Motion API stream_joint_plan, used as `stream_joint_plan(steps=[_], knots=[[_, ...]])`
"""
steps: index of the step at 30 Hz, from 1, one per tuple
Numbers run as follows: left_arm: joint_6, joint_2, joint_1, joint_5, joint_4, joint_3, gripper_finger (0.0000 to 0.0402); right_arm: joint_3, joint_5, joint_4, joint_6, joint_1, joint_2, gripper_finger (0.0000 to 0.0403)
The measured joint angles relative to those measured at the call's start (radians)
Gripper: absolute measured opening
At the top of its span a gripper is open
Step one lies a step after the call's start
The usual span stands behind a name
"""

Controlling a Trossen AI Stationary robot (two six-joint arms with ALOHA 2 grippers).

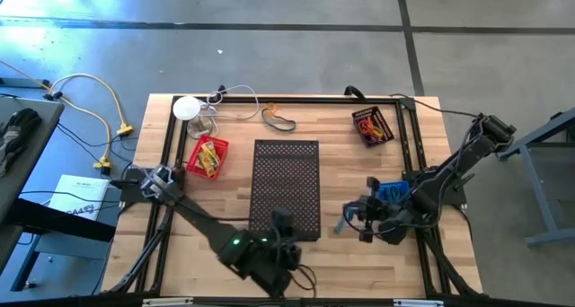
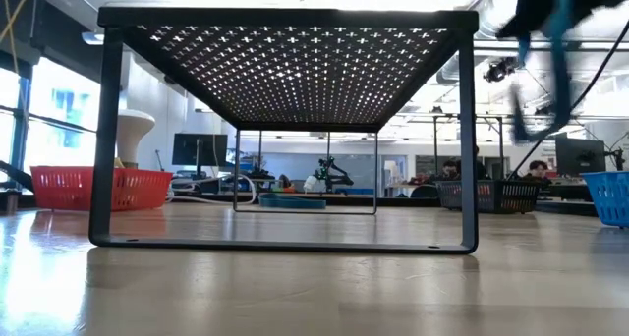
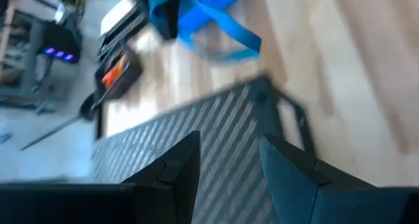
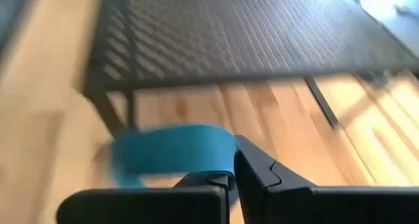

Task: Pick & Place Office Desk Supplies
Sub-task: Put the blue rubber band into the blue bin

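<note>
My left gripper (image 1: 280, 228) hung over the near end of the perforated black stand (image 1: 286, 183), fingers (image 3: 180, 165) spread, nothing between them. The red basket (image 1: 207, 156) of supplies sat well off beyond it. To its right, my right gripper (image 1: 352, 219) was pressed together, pinching a blue band (image 4: 173, 153) just beside the stand; the dark tray (image 1: 372, 126) of loops lay farther beyond.
</note>
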State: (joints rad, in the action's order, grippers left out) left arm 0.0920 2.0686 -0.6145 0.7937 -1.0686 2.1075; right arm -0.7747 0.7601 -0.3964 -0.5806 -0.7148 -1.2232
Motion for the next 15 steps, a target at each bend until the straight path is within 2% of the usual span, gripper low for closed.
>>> stream_joint_plan(steps=[6,11,13,15], knots=[[0.167,-0.056,-0.061,0.095,-0.253,0.0,0.015,-0.127,0.002,-0.515,-0.373,0.051,-0.001,0.0003],[0.288,-0.118,-0.076,0.114,-0.452,0.0,0.015,-0.266,0.018,-0.779,-0.524,0.056,-0.001,0.0003],[0.296,-0.146,-0.07,0.148,-0.507,0.0,0.015,-0.311,0.018,-0.879,-0.585,0.056,-0.001,0.0003],[0.222,-0.179,-0.058,0.192,-0.5,0.0,0.015,-0.334,0.013,-0.993,-0.675,0.062,-0.001,0.0003]])
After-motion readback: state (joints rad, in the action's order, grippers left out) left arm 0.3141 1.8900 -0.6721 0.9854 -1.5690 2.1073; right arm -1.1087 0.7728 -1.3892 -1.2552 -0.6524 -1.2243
